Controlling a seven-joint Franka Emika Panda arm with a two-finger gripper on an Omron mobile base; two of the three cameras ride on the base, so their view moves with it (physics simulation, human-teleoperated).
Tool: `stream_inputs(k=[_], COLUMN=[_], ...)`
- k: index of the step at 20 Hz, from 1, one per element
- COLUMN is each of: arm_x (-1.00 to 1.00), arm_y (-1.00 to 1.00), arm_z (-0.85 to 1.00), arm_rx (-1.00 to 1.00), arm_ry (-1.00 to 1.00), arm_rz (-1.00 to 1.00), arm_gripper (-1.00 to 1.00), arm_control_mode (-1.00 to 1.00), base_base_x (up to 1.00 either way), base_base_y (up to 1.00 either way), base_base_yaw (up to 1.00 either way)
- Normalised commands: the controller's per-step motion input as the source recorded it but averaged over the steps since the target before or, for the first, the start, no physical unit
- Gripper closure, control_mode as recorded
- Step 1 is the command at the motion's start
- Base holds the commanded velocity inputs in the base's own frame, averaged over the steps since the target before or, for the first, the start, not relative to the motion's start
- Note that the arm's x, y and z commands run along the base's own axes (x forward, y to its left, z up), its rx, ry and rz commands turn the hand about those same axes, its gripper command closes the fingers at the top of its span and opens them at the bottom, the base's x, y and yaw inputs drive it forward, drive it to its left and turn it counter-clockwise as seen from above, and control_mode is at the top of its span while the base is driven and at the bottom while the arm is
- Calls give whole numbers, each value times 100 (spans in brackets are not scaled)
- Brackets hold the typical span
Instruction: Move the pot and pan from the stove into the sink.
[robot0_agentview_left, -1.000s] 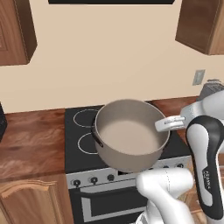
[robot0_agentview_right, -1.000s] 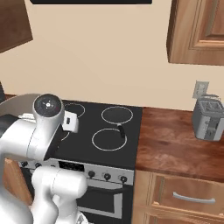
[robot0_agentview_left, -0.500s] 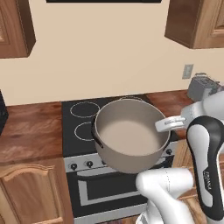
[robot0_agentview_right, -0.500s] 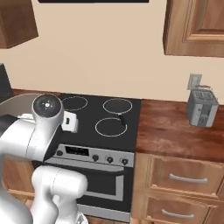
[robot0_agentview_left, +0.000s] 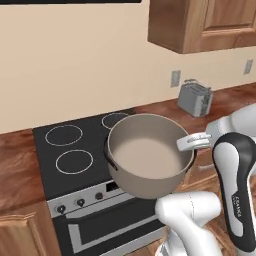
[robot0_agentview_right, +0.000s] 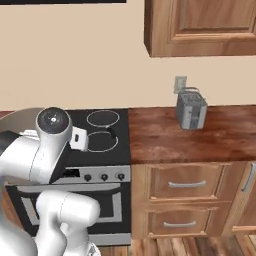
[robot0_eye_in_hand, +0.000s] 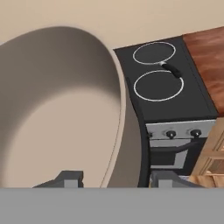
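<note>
On the left, the stove (robot0_agentview_left: 75, 155) sits lower and further left in my left base view than it did a second ago, and its left rings are bare. The whole picture has shifted, so my base is driving, not the things. In the middle, the pot (robot0_agentview_left: 147, 152) hangs in the air over the stove's front right corner, clear of the glass, just as it hung before. My gripper (robot0_eye_in_hand: 114, 180) is closed on the pot's rim, one fingertip (robot0_eye_in_hand: 70, 178) inside the pale wall and the other outside it. To the right, a toaster (robot0_agentview_left: 196, 98) and a long stretch of wooden counter (robot0_agentview_right: 200, 137) have come into sight. I judge this to be the carry toward the sink, with the pan's turn to come after.
</note>
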Motion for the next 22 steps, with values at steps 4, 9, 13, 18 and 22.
stream_inputs(k=[4,9,13,18,22], arm_x=[0,0,0,0,0], arm_y=[0,0,0,0,0], arm_z=[0,0,0,0,0], arm_rx=[0,0,0,0,0], arm_ry=[0,0,0,0,0], arm_rz=[0,0,0,0,0], arm_gripper=[100,100,100,100,100], arm_control_mode=[100,100,100,100,100], base_base_x=[0,0,0,0,0], base_base_y=[-5,-3,-2,-6,-6], base_base_yaw=[-47,-47,-48,-47,-47])
